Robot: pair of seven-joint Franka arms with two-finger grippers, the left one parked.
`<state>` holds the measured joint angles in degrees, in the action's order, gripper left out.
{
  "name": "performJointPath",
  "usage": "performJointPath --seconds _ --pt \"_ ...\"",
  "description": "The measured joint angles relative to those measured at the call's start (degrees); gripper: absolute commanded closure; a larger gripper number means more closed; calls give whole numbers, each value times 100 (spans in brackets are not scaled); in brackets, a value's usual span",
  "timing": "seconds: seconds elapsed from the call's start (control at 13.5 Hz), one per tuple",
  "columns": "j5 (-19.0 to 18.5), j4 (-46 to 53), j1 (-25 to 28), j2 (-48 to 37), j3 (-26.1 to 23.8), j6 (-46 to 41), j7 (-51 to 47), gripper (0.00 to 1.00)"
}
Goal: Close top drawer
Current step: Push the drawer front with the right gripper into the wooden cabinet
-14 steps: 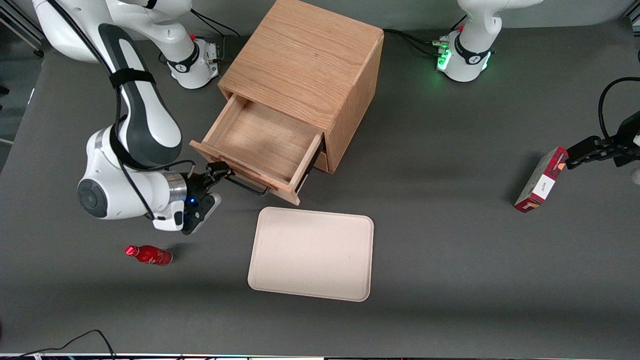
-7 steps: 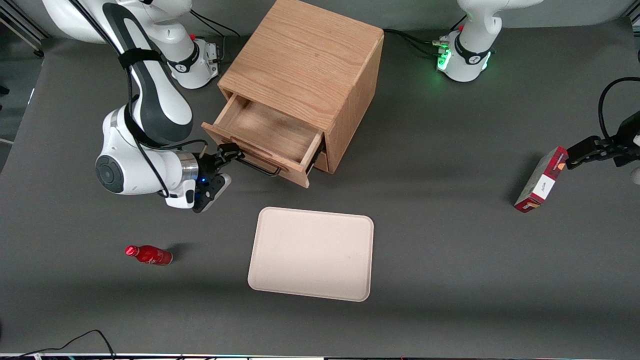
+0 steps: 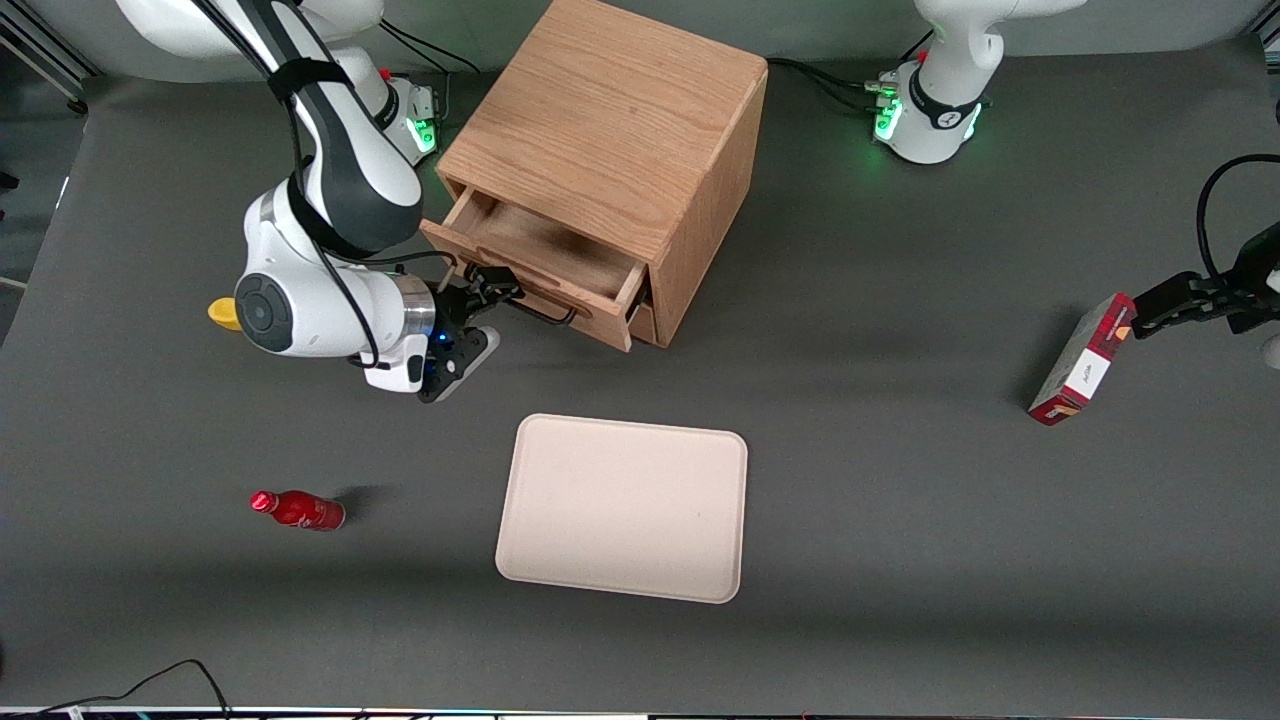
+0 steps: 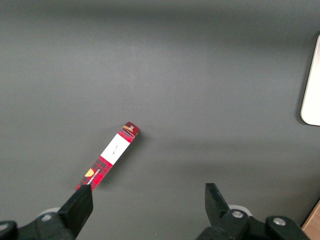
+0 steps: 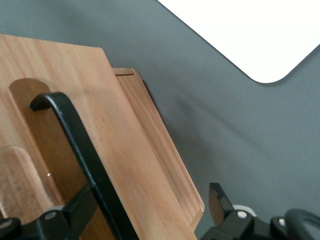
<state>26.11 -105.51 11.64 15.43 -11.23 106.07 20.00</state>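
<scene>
The top drawer [image 3: 545, 262] of the oak cabinet [image 3: 610, 120] stands partly open, with only a narrow strip of its inside showing. Its thin black wire handle [image 3: 548, 316] faces the front camera. My right gripper [image 3: 492, 288] is at the drawer front, at the handle's end toward the working arm. In the right wrist view the gripper [image 5: 150, 210] is open. The oak drawer front [image 5: 125, 150] lies between its fingers, and the black handle [image 5: 80, 145] runs close by one finger [image 5: 77, 210].
A cream tray [image 3: 622, 507] lies nearer the front camera than the cabinet and shows in the right wrist view [image 5: 250, 30]. A red bottle [image 3: 297, 509] lies toward the working arm's end. A red box [image 3: 1082, 359] stands toward the parked arm's end.
The top drawer has slid well into the cabinet. My gripper has moved with the drawer front toward the cabinet, away from the front camera.
</scene>
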Motion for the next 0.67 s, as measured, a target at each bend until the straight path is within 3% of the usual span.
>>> performJointPath --seconds 0.22,0.67 --pt "10 -227 0 -120 -143 190 -226 0" --pt "541 -1111 0 -727 -254 374 -291 0"
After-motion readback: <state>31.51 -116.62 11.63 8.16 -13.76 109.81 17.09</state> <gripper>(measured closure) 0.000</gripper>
